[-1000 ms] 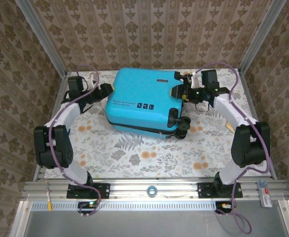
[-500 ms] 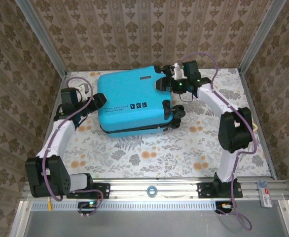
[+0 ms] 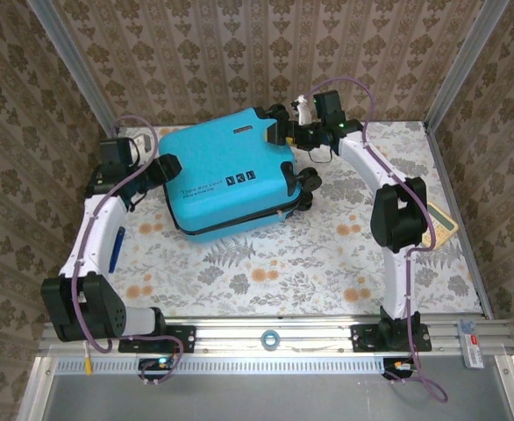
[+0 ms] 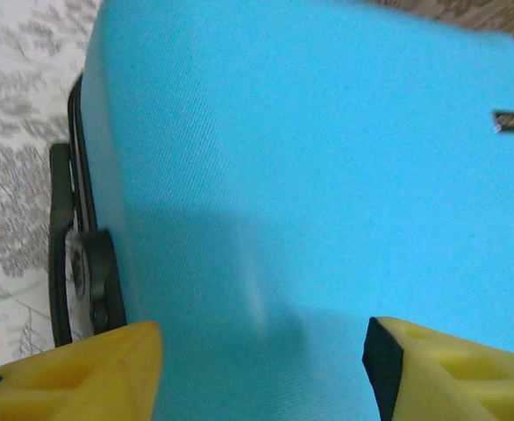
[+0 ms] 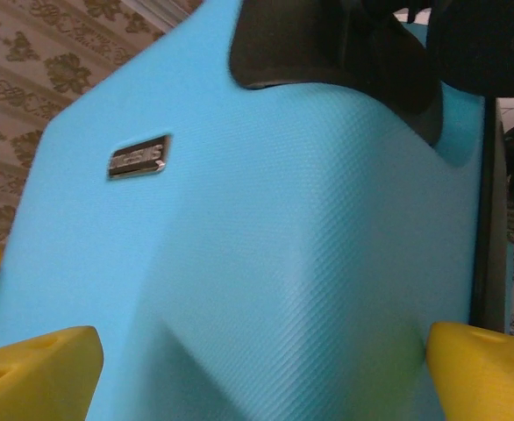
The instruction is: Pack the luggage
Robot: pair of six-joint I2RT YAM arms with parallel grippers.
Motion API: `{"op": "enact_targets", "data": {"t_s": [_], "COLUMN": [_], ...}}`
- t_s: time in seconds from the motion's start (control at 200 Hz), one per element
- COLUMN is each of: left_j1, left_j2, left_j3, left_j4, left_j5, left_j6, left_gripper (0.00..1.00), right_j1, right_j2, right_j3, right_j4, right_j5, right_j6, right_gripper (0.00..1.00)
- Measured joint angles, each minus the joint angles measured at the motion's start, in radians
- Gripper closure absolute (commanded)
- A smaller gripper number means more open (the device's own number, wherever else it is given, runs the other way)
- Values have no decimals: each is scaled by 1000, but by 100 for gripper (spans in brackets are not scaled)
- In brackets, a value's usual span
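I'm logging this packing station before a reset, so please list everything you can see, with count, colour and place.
luggage: one, turquoise-blue, closed, lying flat at the far middle of the table, black wheels toward the right.
slim stick: one, blue, left side of the table beside the left arm; perhaps a pen.
calculator: one, pale green, right edge of the table.
ring: one, blue-grey, on the metal rail in front.
small tag: one, white and red, right end of that rail.
tablecloth: one, pale with leaf and flower print, over the table.
left gripper: one, yellow fingers, open, at the luggage's left end.
right gripper: one, yellow fingers, open, at its wheel end.
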Motion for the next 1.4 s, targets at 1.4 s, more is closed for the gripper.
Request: {"op": "enact_targets", "data": {"t_s": [1.4], "left_j1": [-758], "left_j2": [843], "left_j3": [1295], "left_j4": [-521], "left_j5": [-307], "left_j6": [426], "left_gripper": [34], "right_j1": [357], "right_j2": [-709], "right_j3": [-1397], "right_j4": [864], "right_j5": [619], "right_j6": [-118], "right_gripper": [36]}}
